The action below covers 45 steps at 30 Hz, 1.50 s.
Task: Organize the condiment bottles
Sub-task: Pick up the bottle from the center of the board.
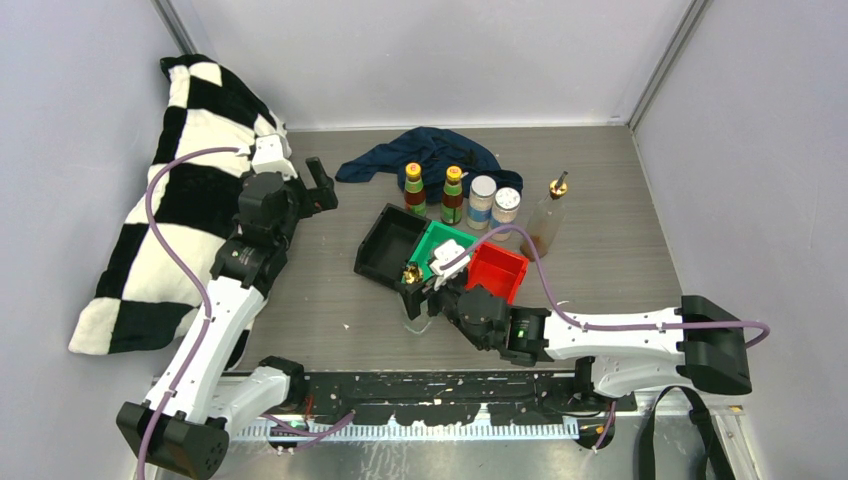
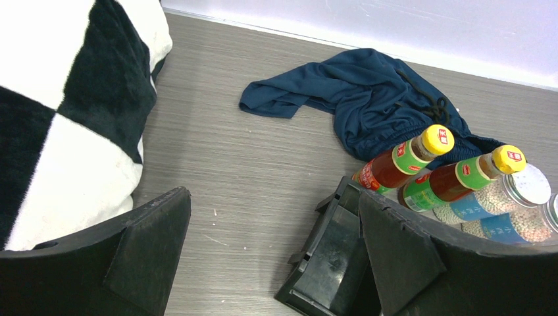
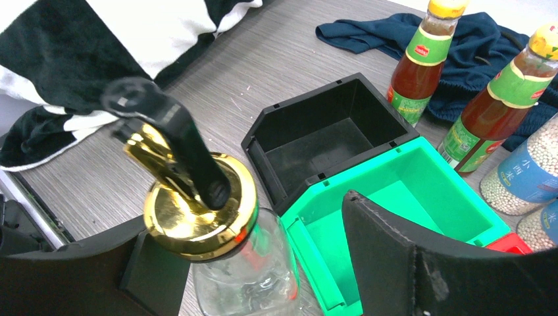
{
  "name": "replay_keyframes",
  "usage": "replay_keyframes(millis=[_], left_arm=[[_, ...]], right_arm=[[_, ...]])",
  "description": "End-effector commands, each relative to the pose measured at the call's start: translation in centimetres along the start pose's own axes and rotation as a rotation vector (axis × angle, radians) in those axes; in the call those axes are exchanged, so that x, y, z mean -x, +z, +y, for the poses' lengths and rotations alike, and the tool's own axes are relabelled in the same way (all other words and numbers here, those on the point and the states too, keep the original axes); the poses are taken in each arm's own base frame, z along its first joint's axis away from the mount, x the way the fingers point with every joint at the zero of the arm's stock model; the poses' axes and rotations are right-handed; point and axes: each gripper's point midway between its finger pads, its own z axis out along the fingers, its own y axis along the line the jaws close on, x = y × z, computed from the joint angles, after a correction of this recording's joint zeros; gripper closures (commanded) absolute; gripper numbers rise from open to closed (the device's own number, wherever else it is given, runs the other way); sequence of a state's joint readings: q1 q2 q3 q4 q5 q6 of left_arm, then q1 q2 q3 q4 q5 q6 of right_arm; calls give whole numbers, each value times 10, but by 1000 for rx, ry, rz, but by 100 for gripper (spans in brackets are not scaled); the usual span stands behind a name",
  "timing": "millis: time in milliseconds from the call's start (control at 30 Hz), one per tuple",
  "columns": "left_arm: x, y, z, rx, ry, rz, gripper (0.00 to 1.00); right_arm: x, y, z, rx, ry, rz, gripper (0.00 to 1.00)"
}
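On my feed the right end effector [image 3: 247, 214] sits well above the surface [image 1: 320, 300] with its jaws apart around a clear glass bottle [image 3: 191, 227]. The bottle stands upright between the two fingers and its gold pourer top rises above them. It sits close against the finger on the left of the wrist view, while a gap shows between the glass and the other finger, so I read this end effector as open and not clamped on anything. Just beyond its fingertips is the black bin [image 3: 355, 99]. The green bin [image 3: 395, 191] touches that bin on the right, and the red bin [image 1: 497, 270] is pressed against the green one further right. Past the bins, the rest of the condiment bottles stand upright in a row. From left to right these are two yellow-capped bottles [image 1: 413, 190], two white-capped jars [image 1: 482, 201], and a second clear glass bottle [image 1: 547, 215] with amber liquid low in it. A blue cloth [image 1: 425, 155] lies crumpled behind the row. The left end effector [image 2: 273, 201] is well apart from all this, off to the left of the bins, with its jaws spread wide and nothing between them. Ahead of it and to its right I see a corner of the black bin and the yellow-capped pair. A checkered cushion [image 2: 66, 99] lies on its left.
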<state>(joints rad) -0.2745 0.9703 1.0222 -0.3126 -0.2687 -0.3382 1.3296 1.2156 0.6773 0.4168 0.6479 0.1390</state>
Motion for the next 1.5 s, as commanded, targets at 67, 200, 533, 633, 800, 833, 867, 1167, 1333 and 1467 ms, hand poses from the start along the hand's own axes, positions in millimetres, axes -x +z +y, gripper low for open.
replay_keyframes(millis=[67, 200, 533, 633, 800, 833, 867, 1167, 1333, 1467], left_arm=[[10, -6, -1, -11, -22, -38, 0], [10, -6, 0, -8, -21, -41, 0], [10, -8, 1, -8, -23, -42, 0], [10, -8, 0, -9, -23, -44, 0], [9, -7, 1, -6, -23, -41, 0], [9, -8, 1, -5, -23, -42, 0], [10, -8, 1, -4, -23, -43, 0], [9, -8, 5, 15, -19, -44, 0], [8, -7, 7, 23, -20, -44, 0], [8, -7, 7, 26, -21, -44, 0]], right_arm=[[32, -1, 11, -14, 13, -48, 22], [31, -1, 16, -15, -20, -37, 31], [29, -1, 20, -9, -30, -11, 60], [30, -1, 21, -8, -33, -9, 70], [34, -1, 22, -5, -39, -11, 95], [34, -1, 23, -5, -40, -10, 99], [35, -1, 23, -2, -43, -10, 100], [44, -2, 30, 29, -54, -17, 100], [52, -3, 35, 53, -62, -26, 100], [60, -3, 39, 73, -68, -34, 100]])
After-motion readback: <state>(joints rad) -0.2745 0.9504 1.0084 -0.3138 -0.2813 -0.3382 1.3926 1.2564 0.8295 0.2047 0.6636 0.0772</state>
